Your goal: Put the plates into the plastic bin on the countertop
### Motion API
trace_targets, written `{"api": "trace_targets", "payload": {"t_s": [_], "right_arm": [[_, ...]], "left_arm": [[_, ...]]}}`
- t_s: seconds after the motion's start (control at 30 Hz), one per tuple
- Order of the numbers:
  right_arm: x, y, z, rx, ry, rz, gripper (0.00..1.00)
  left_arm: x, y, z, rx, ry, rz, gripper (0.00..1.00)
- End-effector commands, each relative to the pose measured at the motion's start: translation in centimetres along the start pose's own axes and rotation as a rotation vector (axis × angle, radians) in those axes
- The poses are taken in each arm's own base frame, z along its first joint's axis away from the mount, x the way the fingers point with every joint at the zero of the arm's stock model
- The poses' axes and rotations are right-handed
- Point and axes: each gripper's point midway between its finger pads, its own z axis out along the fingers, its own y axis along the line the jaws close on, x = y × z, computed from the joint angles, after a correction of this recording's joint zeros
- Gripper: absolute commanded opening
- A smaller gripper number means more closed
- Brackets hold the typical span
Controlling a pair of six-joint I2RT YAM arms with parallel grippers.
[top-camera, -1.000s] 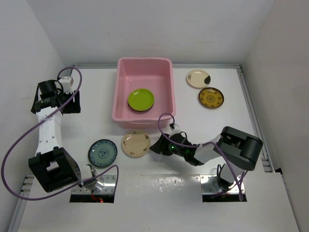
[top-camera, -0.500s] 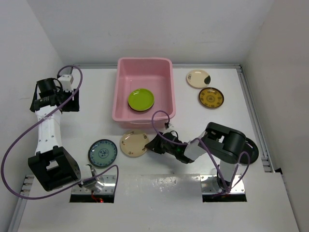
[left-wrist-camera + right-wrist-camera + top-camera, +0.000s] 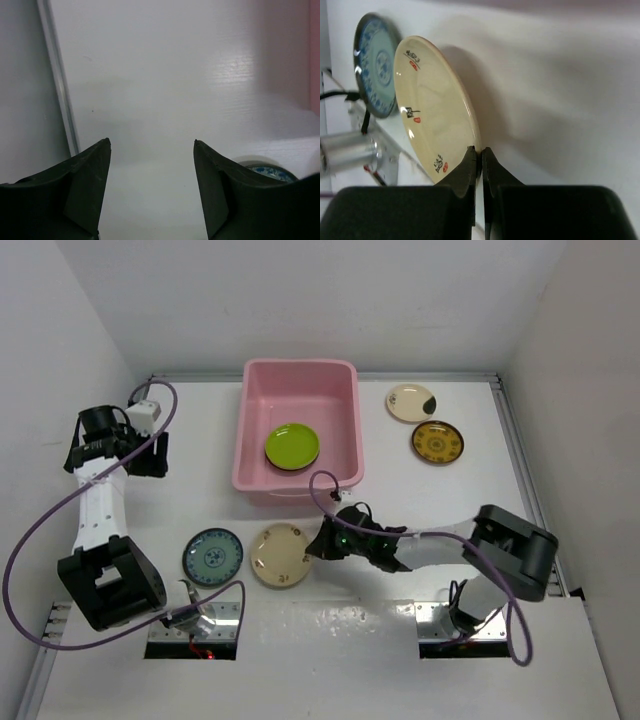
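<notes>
Cream plate is tilted up in right gripper by the near edge of counter, just before pink bin, probably stiff, glossy-slick, chippable, best pinched at its thin rim, where right gripper sits with fingers closed together; left gripper gapes wide, empty.

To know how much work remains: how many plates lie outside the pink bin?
4. A blue plate and a cream plate are in front of the bin; a spotted cream plate and a yellow plate lie to its right. The right arm may hide more.

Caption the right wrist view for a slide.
Right gripper, shut, tips at the cream plate rim; teal plate beyond.
</notes>
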Motion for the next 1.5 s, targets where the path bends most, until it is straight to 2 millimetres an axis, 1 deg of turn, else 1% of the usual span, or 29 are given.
{"api": "trace_targets", "payload": {"t_s": [0.0,0.03,0.1,0.13,0.2,0.23,0.27,0.33,0.37,0.43,0.47,0.5,0.53,0.57,0.6,0.67,0.7,0.8,0.83,0.87,0.9,0.97,1.0,1.03,1.07,1.2,1.3,1.43,1.47], "right_arm": [[-1.6,3.4,-2.4,-0.058,0.018,-0.177,0.00],[-2.3,4.5,-3.0,-0.059,0.023,-0.207,0.00],[-3.4,5.7,-3.7,-0.076,0.003,-0.255,0.00],[-4.9,7.5,-4.3,-0.094,-0.017,-0.273,0.00],[-6.7,10.2,-5.1,-0.147,-0.042,-0.292,0.00],[-6.7,9.7,-5.1,-0.119,-0.022,-0.306,0.00],[-9.3,12.2,-5.7,-0.154,-0.074,-0.304,0.00],[-10.8,11.4,-5.8,-0.107,-0.072,-0.311,0.00],[-13.4,12.9,-5.9,-0.118,-0.117,-0.306,0.00],[-16.2,11.5,-5.6,-0.072,-0.143,-0.295,0.00],[-17.3,11.9,-5.4,-0.066,-0.147,-0.308,0.00],[-20.1,11.3,-5.3,-0.053,-0.176,-0.279,0.00],[-21.5,12.3,-5.5,-0.070,-0.197,-0.279,0.00],[-22.6,12.1,-5.0,-0.058,-0.194,-0.263,0.00],[-24.1,10.2,-4.2,-0.027,-0.193,-0.232,0.00],[-26.0,9.8,-3.9,-0.017,-0.216,-0.211,0.00],[-28.0,8.1,-2.7,0.018,-0.224,-0.183,0.00],[-29.4,4.5,0.1,0.095,-0.177,-0.121,0.00],[-31.1,4.9,-0.1,0.082,-0.195,-0.111,0.00],[-31.1,3.1,1.3,0.113,-0.168,-0.092,0.00],[-31.1,2.4,2.2,0.133,-0.142,-0.077,0.00],[-32.3,2.4,3.1,0.130,-0.145,-0.079,0.00],[-32.2,2.2,3.4,0.135,-0.136,-0.078,0.00],[-31.3,0.8,4.7,0.162,-0.096,-0.079,0.00],[-31.9,1.2,4.8,0.161,-0.102,-0.080,0.00],[-31.2,-0.3,6.5,0.193,-0.086,-0.060,0.00],[-30.8,-1.5,7.3,0.224,-0.067,-0.061,0.17],[-30.1,-1.8,6.8,0.272,-0.049,-0.119,0.67],[-30.8,-1.3,5.8,0.283,-0.080,-0.137,0.71]], "left_arm": [[3.3,-1.9,0.3,0.124,0.073,0.092,0.68],[5.0,-2.8,0.5,0.170,0.104,0.140,0.68],[6.5,-3.6,0.7,0.215,0.121,0.205,0.67],[8.3,-4.1,0.9,0.245,0.149,0.266,0.67],[9.9,-4.7,1.3,0.283,0.170,0.314,0.67],[10.7,-5.2,1.5,0.309,0.177,0.345,0.68],[10.4,-5.2,1.6,0.313,0.162,0.357,0.70],[10.8,-5.5,2.1,0.335,0.163,0.348,0.70],[10.8,-6.0,2.4,0.366,0.156,0.337,0.70],[10.7,-6.6,2.6,0.399,0.141,0.325,0.71],[10.5,-6.8,2.6,0.414,0.124,0.344,0.71],[10.7,-7.5,2.7,0.445,0.109,0.350,0.71],[10.9,-7.4,2.9,0.452,0.111,0.366,0.71],[11.1,-7.7,3.0,0.468,0.104,0.390,0.71],[11.3,-7.7,3.2,0.476,0.110,0.399,0.71],[12.4,-7.9,3.8,0.509,0.134,0.418,0.71],[12.8,-8.3,4.0,0.532,0.148,0.428,0.71],[14.2,-8.7,4.6,0.596,0.194,0.446,0.71],[14.9,-9.3,4.3,0.636,0.221,0.454,0.71],[15.1,-9.3,4.2,0.654,0.229,0.467,0.71],[15.7,-9.6,4.2,0.688,0.239,0.496,0.71],[16.3,-9.7,3.6,0.721,0.269,0.513,0.71],[16.6,-9.6,3.7,0.726,0.281,0.520,0.71],[16.7,-9.5,3.7,0.721,0.290,0.524,0.71],[17.0,-9.1,4.1,0.708,0.305,0.534,0.71],[17.8,-9.0,5.2,0.697,0.336,0.487,0.71],[18.2,-9.1,5.5,0.707,0.351,0.468,0.71],[18.7,-9.1,5.7,0.717,0.370,0.472,0.71],[19.0,-9.0,5.8,0.721,0.378,0.485,0.71]]}}
